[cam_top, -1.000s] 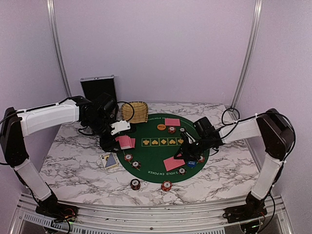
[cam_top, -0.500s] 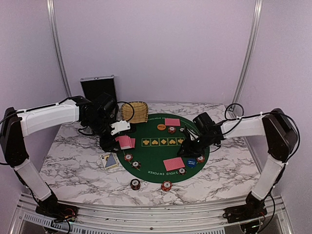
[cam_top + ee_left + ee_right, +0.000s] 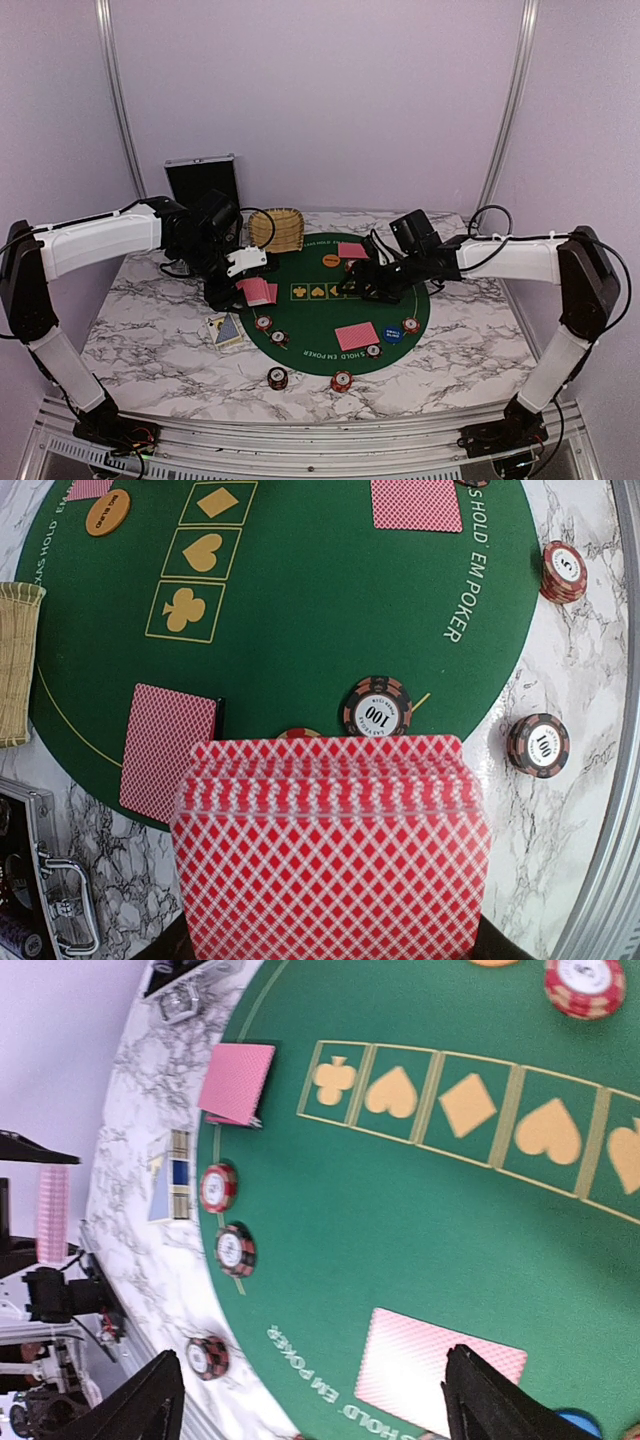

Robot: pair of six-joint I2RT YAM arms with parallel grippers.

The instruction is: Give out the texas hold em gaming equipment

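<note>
Deck of red-backed cards (image 3: 330, 850) is held clamped in the left gripper (image 3: 252, 284), slightly fanned, above the 9 o'clock edge of the green poker mat (image 3: 320, 312). The right gripper (image 3: 312, 1360) is spread wide with nothing between its fingers, and is hung over the mat centre by the suit boxes.

Key relation: in the top view the deck is found at 9 o'clock from the right gripper, across open felt and well apart. In the right wrist view it is seen edge-on at far left, roughly upright. The deck is already taken by the left arm, so the right arm is the free one.

Face-down cards are laid as a far pile (image 3: 352, 250) at 12 o'clock, a near pile (image 3: 357, 336) at 6 o'clock and a side pile (image 3: 168, 750) at 9 o'clock. The 3 o'clock seat is partly hidden by the right arm, so cards there cannot be confirmed.

Judged: dealing is under way. A reach toward 9 o'clock and a narrower opening would be needed for a one-card pinch. Several cards could be dragged off together.
</note>
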